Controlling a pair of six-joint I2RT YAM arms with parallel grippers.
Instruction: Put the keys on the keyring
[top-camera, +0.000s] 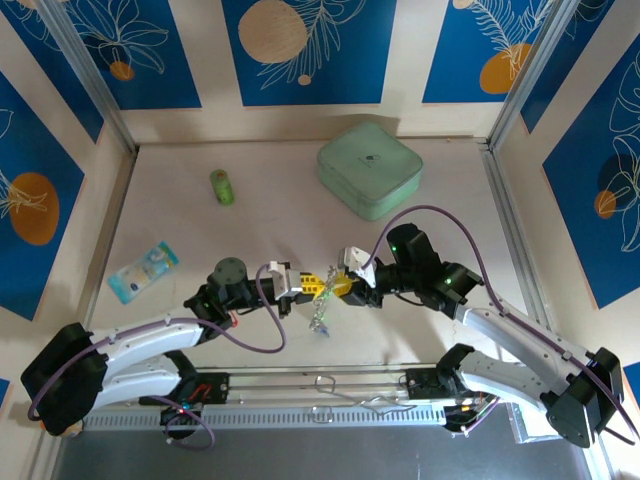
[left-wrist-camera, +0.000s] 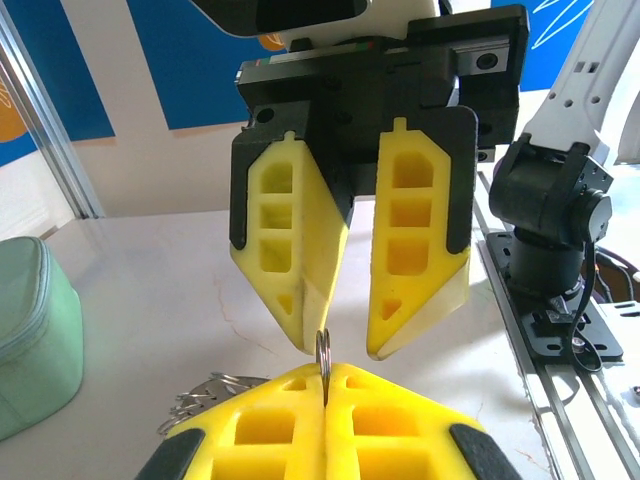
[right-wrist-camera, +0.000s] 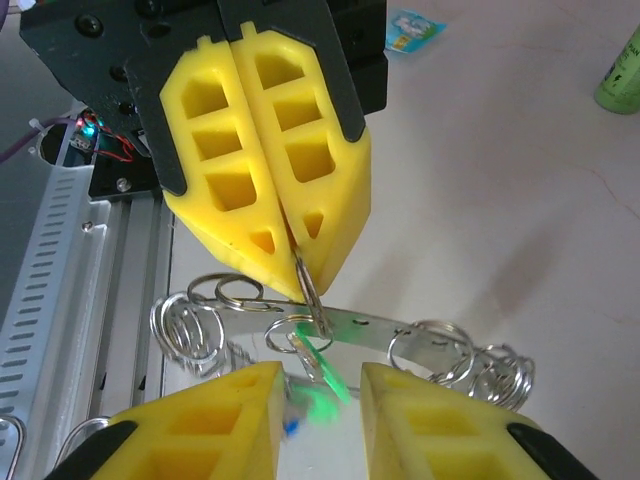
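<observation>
Now the left gripper (right-wrist-camera: 300, 270), jaws clenched, holds the keyring (right-wrist-camera: 370, 328) over the tabletop (right-wrist-camera: 500, 200); its metal strip runs crosswise just ahead of the right gripper (right-wrist-camera: 320, 380), whose parted jaws flank a blurred green tag (right-wrist-camera: 322, 395).

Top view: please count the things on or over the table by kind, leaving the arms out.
Green box: 1
Green cylinder: 1
Blue packet: 1
Keyring: 1
Total: 4
</observation>
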